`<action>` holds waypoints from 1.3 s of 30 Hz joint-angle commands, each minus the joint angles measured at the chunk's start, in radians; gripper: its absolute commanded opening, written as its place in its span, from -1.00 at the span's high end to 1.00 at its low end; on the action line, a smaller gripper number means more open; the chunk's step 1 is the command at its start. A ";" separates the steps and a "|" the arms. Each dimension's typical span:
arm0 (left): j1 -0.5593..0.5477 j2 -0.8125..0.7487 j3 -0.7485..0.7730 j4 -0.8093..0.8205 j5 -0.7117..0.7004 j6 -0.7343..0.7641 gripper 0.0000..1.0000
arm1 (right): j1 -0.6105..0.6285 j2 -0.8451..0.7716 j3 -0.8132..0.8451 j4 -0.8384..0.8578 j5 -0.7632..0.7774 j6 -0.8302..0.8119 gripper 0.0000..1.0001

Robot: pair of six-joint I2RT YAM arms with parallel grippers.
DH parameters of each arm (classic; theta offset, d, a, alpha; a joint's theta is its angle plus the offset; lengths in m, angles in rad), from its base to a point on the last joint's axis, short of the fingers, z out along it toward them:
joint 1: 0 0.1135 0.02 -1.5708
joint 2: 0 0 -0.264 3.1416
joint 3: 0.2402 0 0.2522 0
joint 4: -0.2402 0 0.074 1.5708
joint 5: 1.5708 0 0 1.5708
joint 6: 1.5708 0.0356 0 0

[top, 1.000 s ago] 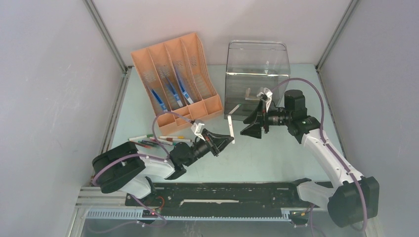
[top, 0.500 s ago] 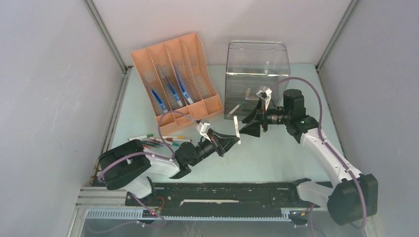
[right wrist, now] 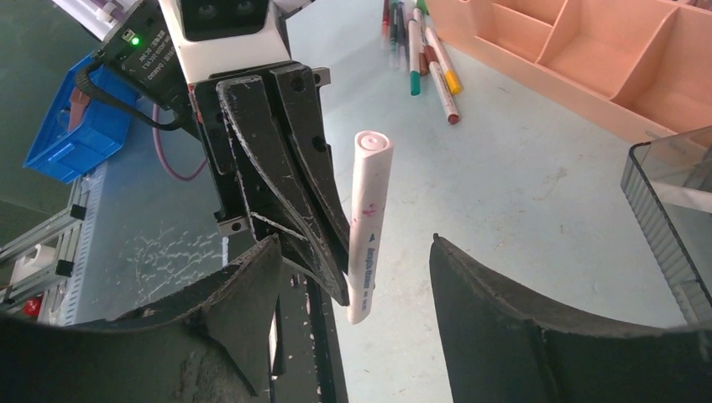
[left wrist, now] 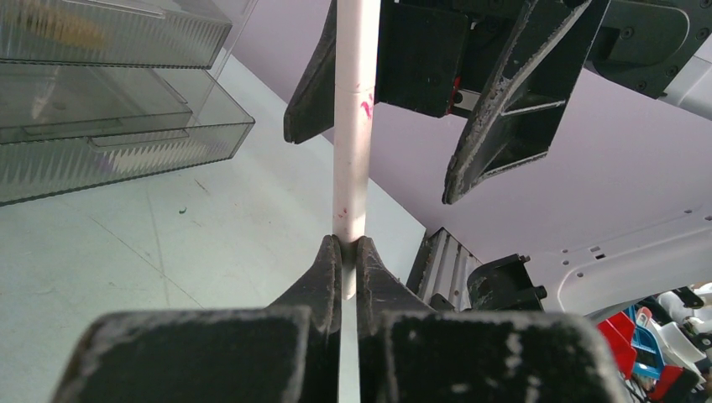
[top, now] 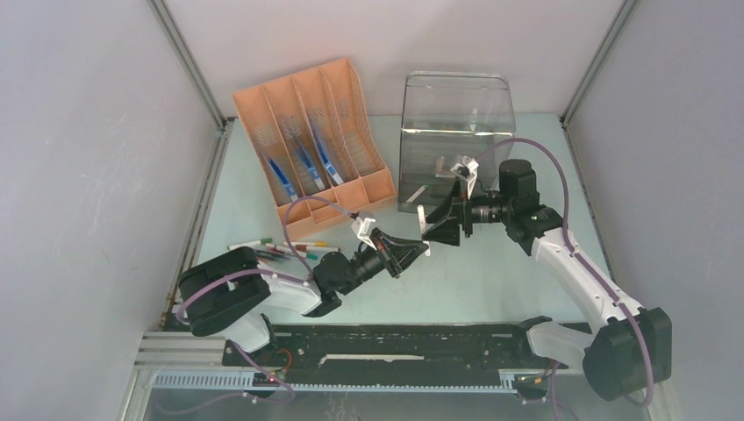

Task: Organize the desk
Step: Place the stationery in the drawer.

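White cylindrical plastic marker (left wrist: 353, 126) is cut off by the top edge of the left wrist view, its lower end showing just past the fingertips of the left gripper (left wrist: 342, 252), which is clamped on it. The right gripper (right wrist: 348, 252) stands with jaws apart, one on either side of the marker. The pale mint-green desk (top: 491, 272) lies below both grippers.

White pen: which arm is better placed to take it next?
Right, probably. The right gripper is open around the pen, near the clear box. The left gripper is pinching the pen's end.
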 commanded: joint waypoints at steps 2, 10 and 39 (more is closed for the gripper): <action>-0.006 0.009 0.039 0.037 -0.012 0.007 1.00 | 0.030 0.008 -0.003 0.032 -0.021 0.027 -0.40; -0.006 0.011 0.043 0.037 -0.008 0.019 1.00 | 0.042 0.026 -0.001 0.043 -0.024 0.044 0.41; 0.047 -0.294 -0.305 0.013 -0.049 0.127 -1.00 | -0.057 -0.094 0.106 -0.350 0.176 -0.501 1.00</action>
